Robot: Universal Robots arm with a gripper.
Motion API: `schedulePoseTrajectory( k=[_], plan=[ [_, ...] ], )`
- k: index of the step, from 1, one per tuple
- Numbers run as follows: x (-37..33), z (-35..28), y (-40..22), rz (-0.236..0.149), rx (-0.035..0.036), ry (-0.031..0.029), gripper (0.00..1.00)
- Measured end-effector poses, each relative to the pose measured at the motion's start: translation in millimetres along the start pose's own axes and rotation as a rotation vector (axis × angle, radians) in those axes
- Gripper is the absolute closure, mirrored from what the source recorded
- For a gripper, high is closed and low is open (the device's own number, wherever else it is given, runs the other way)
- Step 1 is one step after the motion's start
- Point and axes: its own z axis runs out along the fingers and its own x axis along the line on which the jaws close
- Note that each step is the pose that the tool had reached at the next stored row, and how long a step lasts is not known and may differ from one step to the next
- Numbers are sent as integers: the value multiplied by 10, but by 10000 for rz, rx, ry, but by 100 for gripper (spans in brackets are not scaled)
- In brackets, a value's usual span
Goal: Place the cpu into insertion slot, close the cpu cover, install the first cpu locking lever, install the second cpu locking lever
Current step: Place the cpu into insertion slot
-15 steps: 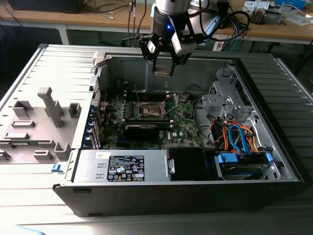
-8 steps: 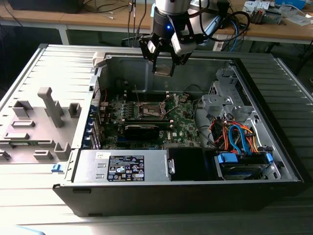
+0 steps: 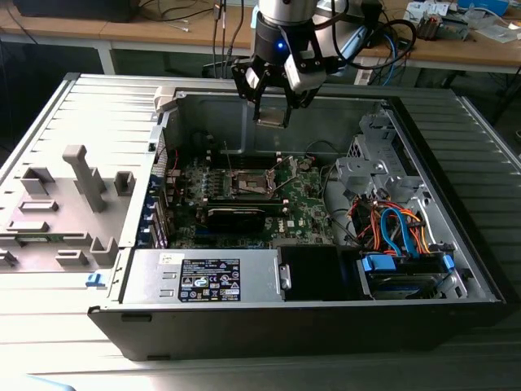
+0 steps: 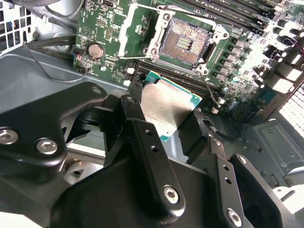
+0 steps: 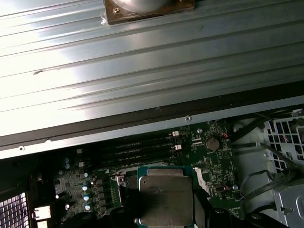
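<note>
Jaws are clamped on the cpu at two opposite edges, holding it raised well apart from the uncovered insertion slot.

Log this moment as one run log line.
claw: shut on cpu | cpu: held aloft, unseated | insertion slot: empty | cpu cover: open

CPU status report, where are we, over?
Claw shut on cpu, above the board. Insertion slot bare, pins exposed. Cpu not yet seated; nothing seen between them.
</note>
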Motion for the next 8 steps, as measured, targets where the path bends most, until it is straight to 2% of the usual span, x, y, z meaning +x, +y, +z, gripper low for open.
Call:
schedulePoseTrajectory(
  k=[8],
  plan=[
    [0,4,0,129,13,-12,45]
  ],
)
